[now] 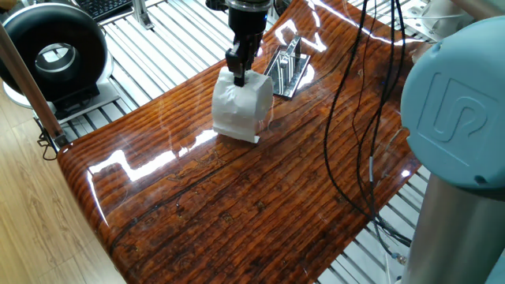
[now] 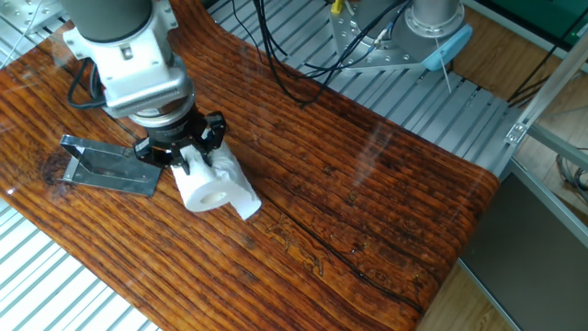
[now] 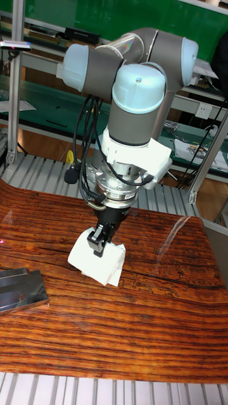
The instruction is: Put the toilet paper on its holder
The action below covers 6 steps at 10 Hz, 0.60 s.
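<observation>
On the glossy brown wooden table [image 2: 386,211], the small shiny silver metal holder [image 2: 112,165] with its flat base plate lies at far left in the other fixed view. Just to its right, the black two-finger gripper [image 2: 186,158] is clenched on the top edge of the soft white toilet paper roll [image 2: 213,186]. To do this step well, the roll likely needs keeping clear of the table, hollow core aligned with the holder's bar, loose sheet kept free.

Wooden table [image 1: 260,197]: holder; toilet paper [image 1: 241,110] held above it

You're clearly in a robotics lab: glossy wood tabletop [image 1: 237,197] bolted over aluminium slats [image 2: 441,110], black cables [image 2: 303,55] trailing at 12 o'clock, and green-topped workbenches [image 3: 44,104] behind the arm [image 3: 136,95].
</observation>
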Tool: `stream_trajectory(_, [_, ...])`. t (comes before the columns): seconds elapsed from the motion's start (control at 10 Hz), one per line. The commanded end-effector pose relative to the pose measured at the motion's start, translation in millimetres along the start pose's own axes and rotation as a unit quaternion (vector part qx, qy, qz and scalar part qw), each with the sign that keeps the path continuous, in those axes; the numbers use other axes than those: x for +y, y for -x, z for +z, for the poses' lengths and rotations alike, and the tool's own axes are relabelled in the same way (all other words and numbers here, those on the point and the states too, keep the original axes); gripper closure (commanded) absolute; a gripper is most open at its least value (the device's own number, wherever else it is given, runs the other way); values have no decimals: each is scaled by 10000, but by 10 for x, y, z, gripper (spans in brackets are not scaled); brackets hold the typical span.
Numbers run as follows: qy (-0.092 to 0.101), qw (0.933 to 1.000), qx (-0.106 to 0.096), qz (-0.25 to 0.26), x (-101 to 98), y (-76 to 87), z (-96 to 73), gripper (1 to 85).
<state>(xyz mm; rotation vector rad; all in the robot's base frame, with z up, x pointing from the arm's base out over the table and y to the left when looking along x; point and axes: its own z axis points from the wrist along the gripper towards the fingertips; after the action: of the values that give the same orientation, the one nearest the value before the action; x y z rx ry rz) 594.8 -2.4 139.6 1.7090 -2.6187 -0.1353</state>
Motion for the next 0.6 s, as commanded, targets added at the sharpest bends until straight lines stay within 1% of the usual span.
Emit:
stream_trajectory(0.0, [-107,9982,-59,-582,-53,25,-9,847])
stream_trajectory(0.5, [-185,9936,-193,-1097,-68,65,-48,847])
